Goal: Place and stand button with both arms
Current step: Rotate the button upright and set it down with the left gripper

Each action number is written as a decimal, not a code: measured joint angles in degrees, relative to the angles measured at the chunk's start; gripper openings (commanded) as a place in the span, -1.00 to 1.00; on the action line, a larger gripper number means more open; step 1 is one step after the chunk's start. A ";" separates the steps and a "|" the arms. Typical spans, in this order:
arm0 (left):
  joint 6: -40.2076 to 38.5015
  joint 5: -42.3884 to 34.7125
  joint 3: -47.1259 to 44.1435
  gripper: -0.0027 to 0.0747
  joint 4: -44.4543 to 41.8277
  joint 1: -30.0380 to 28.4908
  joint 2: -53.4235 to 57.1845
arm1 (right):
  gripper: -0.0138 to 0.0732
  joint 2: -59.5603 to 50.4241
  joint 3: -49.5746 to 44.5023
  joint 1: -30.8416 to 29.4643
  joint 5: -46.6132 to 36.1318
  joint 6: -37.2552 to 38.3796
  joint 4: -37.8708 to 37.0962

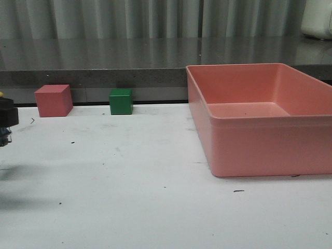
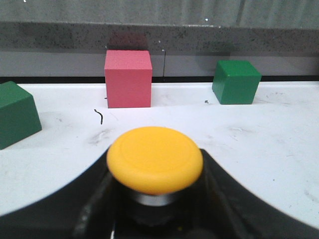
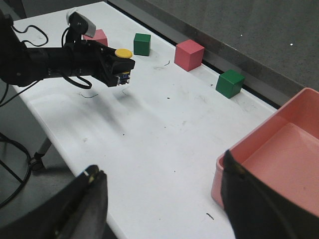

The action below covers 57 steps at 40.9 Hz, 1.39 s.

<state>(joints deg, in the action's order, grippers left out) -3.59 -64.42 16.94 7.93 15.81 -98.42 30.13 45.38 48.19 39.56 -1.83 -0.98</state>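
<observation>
Pinching the button (image 3: 122, 62) by its black base, the left gripper (image 3: 115, 67) holds it off the white table (image 1: 155, 197), yellow cap up; only its edge shows at the front view's left margin. The right gripper (image 3: 162, 199) hangs above the table's near side with its fingers (image 3: 92, 199) spread wide and nothing between them. Farther back to the right stands a pink bin (image 1: 259, 140). Along the back edge sit a red cube (image 1: 53, 100) and a green cube (image 1: 121, 101), well apart from the bin; the right wrist view shows two more cubes beyond.
</observation>
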 measured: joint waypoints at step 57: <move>-1.18 -0.59 2.85 -0.23 -0.97 0.00 -9.83 | 0.48 0.00 0.00 0.00 0.00 0.00 0.00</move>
<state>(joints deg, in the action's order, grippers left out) -4.77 -65.00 19.79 6.96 15.81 -108.25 30.13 45.38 48.19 39.56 -1.83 -0.98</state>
